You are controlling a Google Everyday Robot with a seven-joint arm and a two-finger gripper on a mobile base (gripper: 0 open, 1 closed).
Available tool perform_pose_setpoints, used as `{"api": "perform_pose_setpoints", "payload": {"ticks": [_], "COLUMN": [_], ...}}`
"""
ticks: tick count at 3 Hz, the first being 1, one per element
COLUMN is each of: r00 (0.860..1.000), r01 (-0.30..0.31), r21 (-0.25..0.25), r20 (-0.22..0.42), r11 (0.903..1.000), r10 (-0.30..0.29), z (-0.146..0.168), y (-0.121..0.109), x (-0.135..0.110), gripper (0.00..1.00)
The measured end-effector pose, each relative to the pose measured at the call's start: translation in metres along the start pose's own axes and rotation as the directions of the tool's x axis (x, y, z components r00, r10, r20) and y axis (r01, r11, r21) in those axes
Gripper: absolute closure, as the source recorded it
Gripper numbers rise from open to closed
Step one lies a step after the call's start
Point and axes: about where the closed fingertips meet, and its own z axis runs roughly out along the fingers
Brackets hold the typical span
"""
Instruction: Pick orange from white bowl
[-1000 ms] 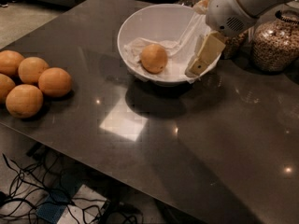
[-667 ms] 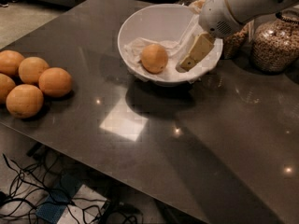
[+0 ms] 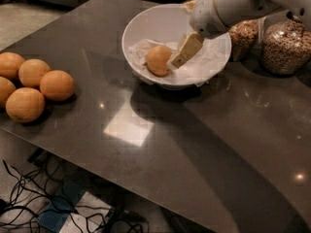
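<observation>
Orange fruit: the orange (image 3: 159,60) sits on crumpled paper (image 3: 206,62) in the white bowl (image 3: 146,21), left of centre
Hand: the hand (image 3: 179,57) is at its right side, perhaps touching; released or clenched, I cannot tell
Risk: an off-centre push could roll it away; paper could snag

Your arm (image 3: 233,6): smooth white shell, fat rounded cylinder, slight gloss, shaded grey underneath. Wrist end blunt and rounded. Small dark detail at joint, upper right. Your gripper (image 3: 178,59): pale cream-yellow, flat, wedge-like, duller than arm; sits inside white bowl (image 3: 146,18), just beside orange (image 3: 158,60).
</observation>
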Motion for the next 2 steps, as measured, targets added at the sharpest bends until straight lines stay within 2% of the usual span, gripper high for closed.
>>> {"api": "perform_pose_setpoints", "payload": {"ticks": [1,2], "r00": [1.0,0.999], "r01": [0.018,0.036], "r21": [-0.032,-0.065], "r20": [0.018,0.027], "r11": [0.9993,0.9973], "r10": [-0.018,-0.034], "z": [0.016,0.026], "y": [-0.005,-0.005], "x": [-0.002,-0.003], "gripper": [0.07,0.23]}}
